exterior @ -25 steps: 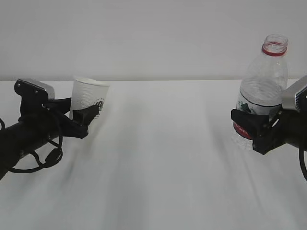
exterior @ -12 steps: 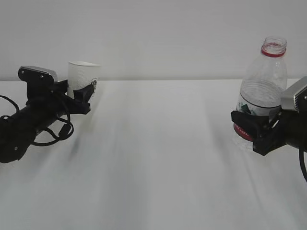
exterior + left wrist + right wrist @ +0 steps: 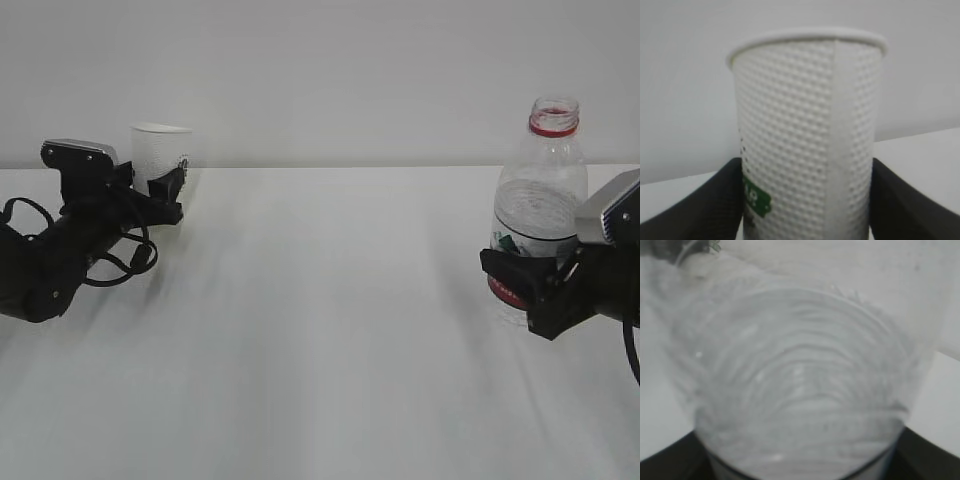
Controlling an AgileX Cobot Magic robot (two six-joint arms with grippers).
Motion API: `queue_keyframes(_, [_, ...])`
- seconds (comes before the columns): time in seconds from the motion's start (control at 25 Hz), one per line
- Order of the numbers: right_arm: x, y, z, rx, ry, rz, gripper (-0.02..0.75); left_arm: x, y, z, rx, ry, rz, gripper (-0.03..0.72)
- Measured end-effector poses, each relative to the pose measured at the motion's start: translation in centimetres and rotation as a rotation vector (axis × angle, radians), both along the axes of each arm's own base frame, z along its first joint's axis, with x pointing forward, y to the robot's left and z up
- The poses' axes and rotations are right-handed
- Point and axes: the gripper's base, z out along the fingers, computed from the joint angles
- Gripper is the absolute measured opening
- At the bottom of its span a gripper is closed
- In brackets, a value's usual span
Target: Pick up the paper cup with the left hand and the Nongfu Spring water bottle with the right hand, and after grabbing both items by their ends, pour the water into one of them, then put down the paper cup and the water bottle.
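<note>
Both pincers are clamped on their loads. At far left the left hand (image 3: pixel 165 187) grips the lower wall of the paper cup (image 3: pixel 160 152), which stands upright, mouth up, above the white table (image 3: pixel 320 330). At far right the right hand (image 3: pixel 530 280) clasps the Nongfu Spring water bottle (image 3: pixel 540 205) around its red-and-white label; its long axis is vertical, the uncapped neck pointing up. The bottle shows no water line; what the cup contains cannot be told. Only the left wrist view shows the cup's dimpled wall, seam and green logo between black fingers (image 3: pixel 700 205); the right wrist view shows blurred clear ribs.
</note>
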Motion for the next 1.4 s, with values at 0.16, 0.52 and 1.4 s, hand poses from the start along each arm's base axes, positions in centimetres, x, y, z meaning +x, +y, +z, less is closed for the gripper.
queue_keyframes(0.16, [0.0,0.0,0.0,0.0,0.0,0.0,0.484,0.4,0.2,-0.4,-0.004,-0.004,0.011,0.516])
queue_keyframes(0.52, [0.0,0.0,0.0,0.0,0.0,0.0,0.484,-1.3,0.4,-1.4,-0.012,0.004,0.01,0.516])
queue_keyframes(1.4, [-0.2,0.2,0.0,-0.003,0.008,0.031,0.484,-4.4,0.8,-2.5,0.022,0.158,0.002,0.672])
